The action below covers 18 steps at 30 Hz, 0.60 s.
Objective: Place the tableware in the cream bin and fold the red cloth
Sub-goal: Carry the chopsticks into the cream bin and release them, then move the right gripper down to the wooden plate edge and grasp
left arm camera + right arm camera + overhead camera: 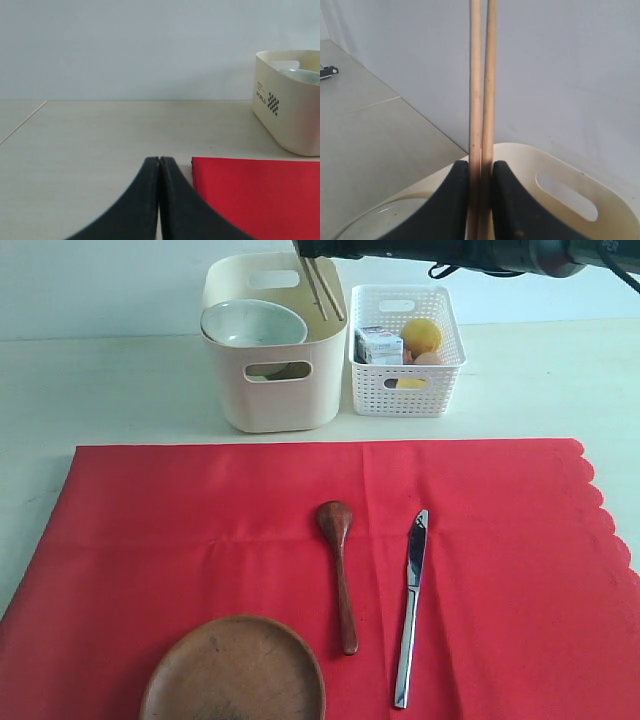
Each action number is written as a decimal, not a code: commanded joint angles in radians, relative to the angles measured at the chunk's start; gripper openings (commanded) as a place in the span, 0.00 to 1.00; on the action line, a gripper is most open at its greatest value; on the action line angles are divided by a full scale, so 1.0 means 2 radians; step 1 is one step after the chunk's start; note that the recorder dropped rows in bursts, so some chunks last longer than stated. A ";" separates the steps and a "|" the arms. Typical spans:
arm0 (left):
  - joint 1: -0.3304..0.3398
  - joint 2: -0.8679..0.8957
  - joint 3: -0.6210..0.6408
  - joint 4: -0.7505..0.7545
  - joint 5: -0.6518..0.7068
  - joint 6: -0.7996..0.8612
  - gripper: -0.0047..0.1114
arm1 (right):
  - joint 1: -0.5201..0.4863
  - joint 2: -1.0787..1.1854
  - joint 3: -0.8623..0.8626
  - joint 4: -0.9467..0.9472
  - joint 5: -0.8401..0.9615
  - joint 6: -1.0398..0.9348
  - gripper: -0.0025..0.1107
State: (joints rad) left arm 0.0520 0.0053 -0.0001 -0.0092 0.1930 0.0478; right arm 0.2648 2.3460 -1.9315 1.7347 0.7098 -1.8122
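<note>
Item, wooden chopsticks [475, 75]: pinched between the pads of your right gripper [480, 200], long axis close to upright. Their lower ends sit inside the cream bin [270, 390] at its far right corner, straight below the gripper, so letting go should suffice. Whether the tips touch bottom is hidden.

Item, left gripper [159, 200]: closed on nothing, held high beside the red cloth [200, 530], probably at its far left corner.

Only the exterior view lists the rest: bowl [250, 325] in the bin; spoon [340, 570], knife [410, 610] and plate [235, 675] on the cloth.
</note>
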 commanded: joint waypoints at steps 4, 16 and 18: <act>-0.003 -0.003 0.000 -0.005 0.000 0.002 0.06 | 0.001 -0.003 -0.002 0.005 -0.002 -0.004 0.44; -0.003 -0.003 0.000 -0.005 0.000 0.000 0.06 | -0.071 -0.095 -0.002 -0.457 0.055 0.455 0.30; -0.003 -0.003 0.000 -0.005 0.000 0.000 0.06 | -0.071 -0.121 0.010 -0.517 0.098 0.486 0.16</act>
State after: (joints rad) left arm 0.0520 0.0053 -0.0001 -0.0092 0.1930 0.0478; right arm 0.1197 2.1580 -1.9270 0.8521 0.8089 -0.9327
